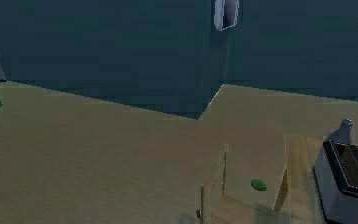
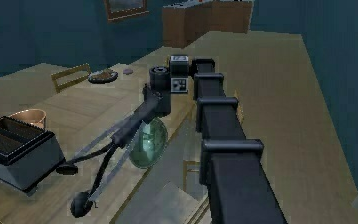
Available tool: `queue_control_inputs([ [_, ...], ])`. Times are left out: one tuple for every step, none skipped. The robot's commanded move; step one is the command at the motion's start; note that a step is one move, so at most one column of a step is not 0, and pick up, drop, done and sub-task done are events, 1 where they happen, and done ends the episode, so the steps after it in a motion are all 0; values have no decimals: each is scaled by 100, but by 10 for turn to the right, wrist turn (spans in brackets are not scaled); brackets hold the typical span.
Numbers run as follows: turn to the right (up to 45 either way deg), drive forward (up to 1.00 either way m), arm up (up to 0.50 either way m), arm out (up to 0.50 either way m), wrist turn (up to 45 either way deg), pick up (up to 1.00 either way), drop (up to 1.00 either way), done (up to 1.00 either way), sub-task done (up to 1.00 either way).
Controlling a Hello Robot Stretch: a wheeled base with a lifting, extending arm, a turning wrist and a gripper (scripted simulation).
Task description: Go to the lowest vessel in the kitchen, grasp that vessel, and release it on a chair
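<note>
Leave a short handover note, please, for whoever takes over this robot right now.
Claw: stretched out on the arm along the edge of the wooden table. I cannot tell whether it holds anything.
Vessel: a greenish glassy vessel shows by the claw's body at the table edge. Whether it is clear of the surface cannot be told.
Chair: a wooden chair back stands at the table's far side, next to a dark dish.
Done: the robot is at the vessel.
Left: confirm the grasp, carry the vessel to a chair, release it there.
</note>
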Motion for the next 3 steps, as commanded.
queue_control_inputs([
  [0,0,0,0,450,0,0,0,0],
  [0,0,0,0,450,0,0,0,0],
  [0,0,0,0,240,0,0,0,0],
])
